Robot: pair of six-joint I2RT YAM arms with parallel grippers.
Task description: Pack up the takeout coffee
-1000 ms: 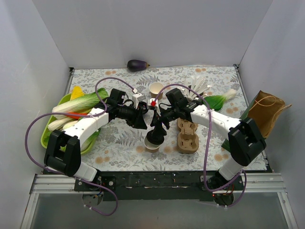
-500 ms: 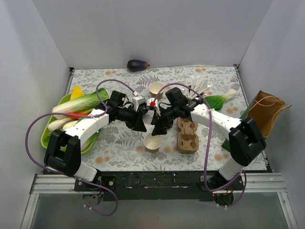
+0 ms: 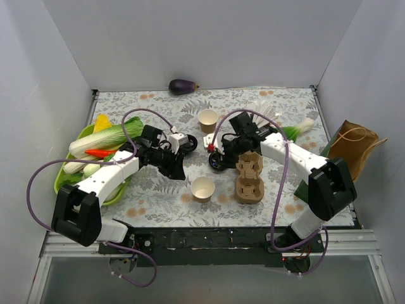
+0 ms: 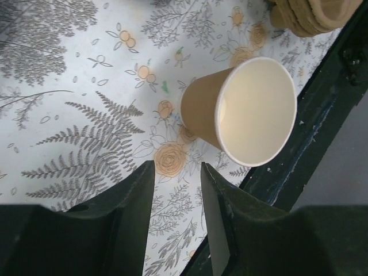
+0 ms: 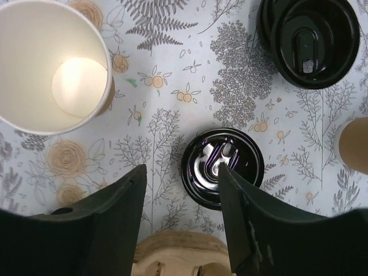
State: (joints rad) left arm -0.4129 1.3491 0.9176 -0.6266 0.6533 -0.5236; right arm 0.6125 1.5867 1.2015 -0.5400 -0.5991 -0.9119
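Note:
A tan paper cup with a white inside stands open, with no lid on it; it also shows in the left wrist view and the right wrist view. No lidded cup is in view. A black lid lies flat on the table behind it. My right gripper is open right above that lid, its right finger over the lid's middle, not gripping it. My left gripper is open and empty, left of the cup.
A second lidless tan cup stands further back. Loose black lids lie near my left wrist. Brown pulp cup carriers sit right of the cup. Green tray of vegetables at left; brown paper bag at right; eggplant at back.
The right gripper, which held the black lid at the near cup, has moved back and right; the lid now lies on the table and the cup is open. The left gripper drew back left.

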